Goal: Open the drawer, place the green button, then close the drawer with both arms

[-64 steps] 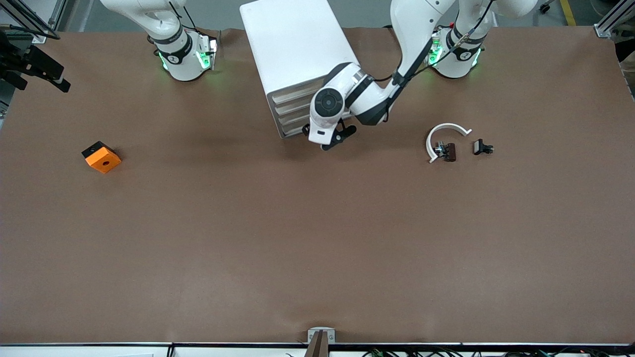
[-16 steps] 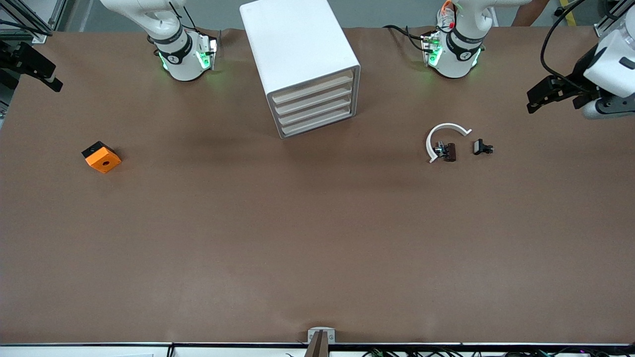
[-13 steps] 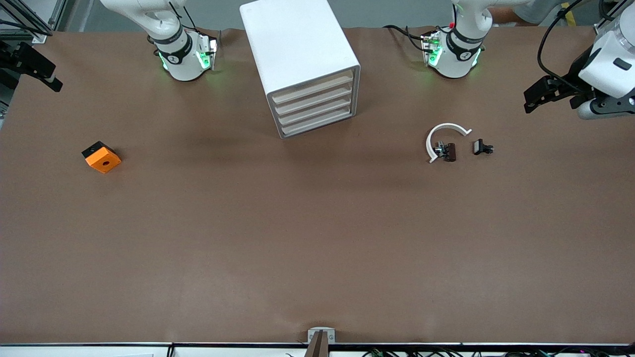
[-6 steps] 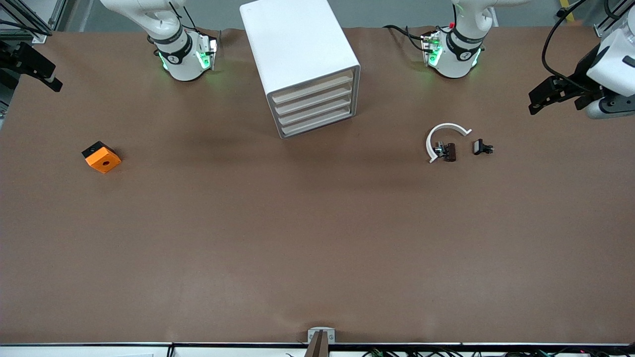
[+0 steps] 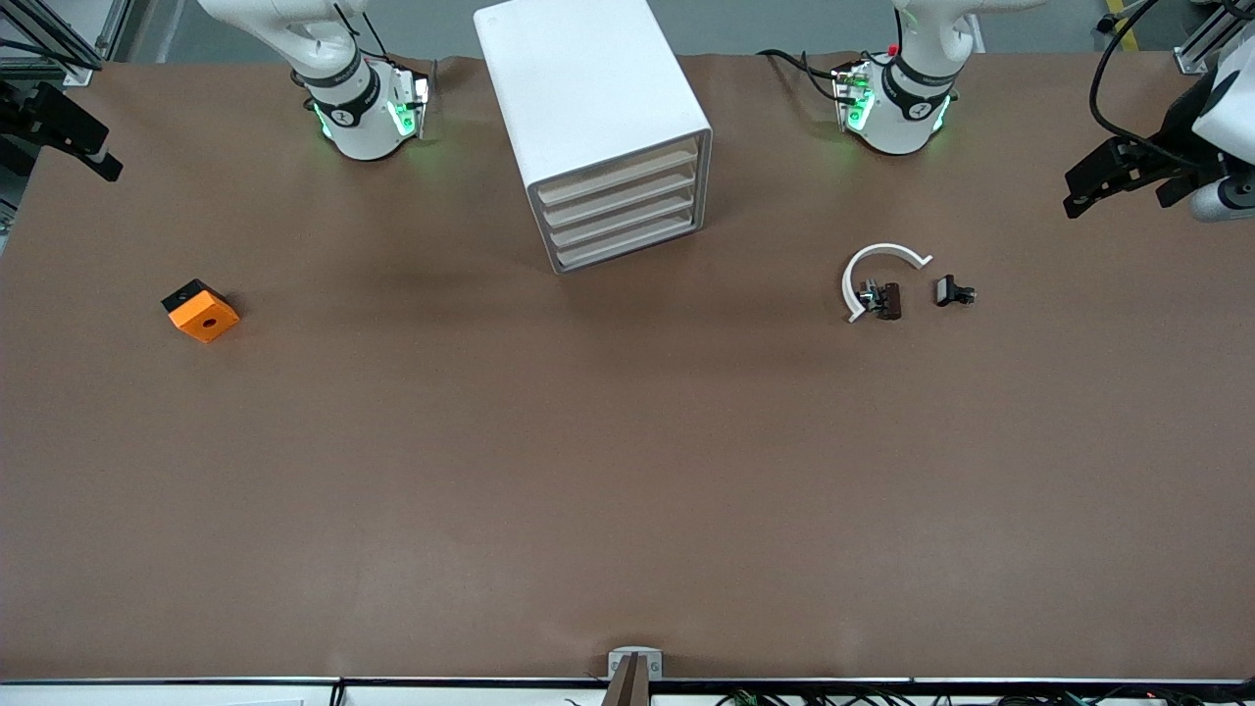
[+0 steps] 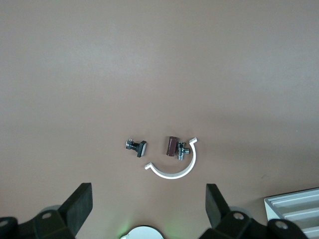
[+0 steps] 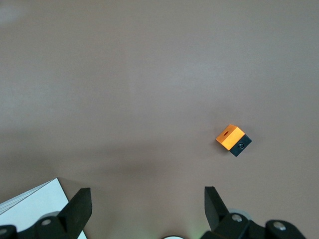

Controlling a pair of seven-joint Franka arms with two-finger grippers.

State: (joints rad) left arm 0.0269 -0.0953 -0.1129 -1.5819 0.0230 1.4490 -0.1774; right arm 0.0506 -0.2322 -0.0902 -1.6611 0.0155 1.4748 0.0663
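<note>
Both grippers hang in the air with their fingers spread wide and nothing between them. We see the left gripper (image 5: 1108,181) over the table (image 5: 627,471) edge at the left arm's end, its fingers (image 6: 79,204) parted in the left wrist view. Below it on the table lie a white curved clip (image 5: 876,270), a small brown part (image 5: 887,300) touching the clip's open side, and a small black part (image 5: 953,291) just beside them. The right gripper (image 5: 69,132) sits over the table edge at the right arm's end, fingers (image 7: 79,206) likewise apart, with the orange block (image 5: 201,311) on the table below it. Between the two grippers stands the white cabinet (image 5: 588,108); its lowest drawer (image 5: 629,243) is pushed in flush, like the three above it. We cannot find the button in any view
</note>
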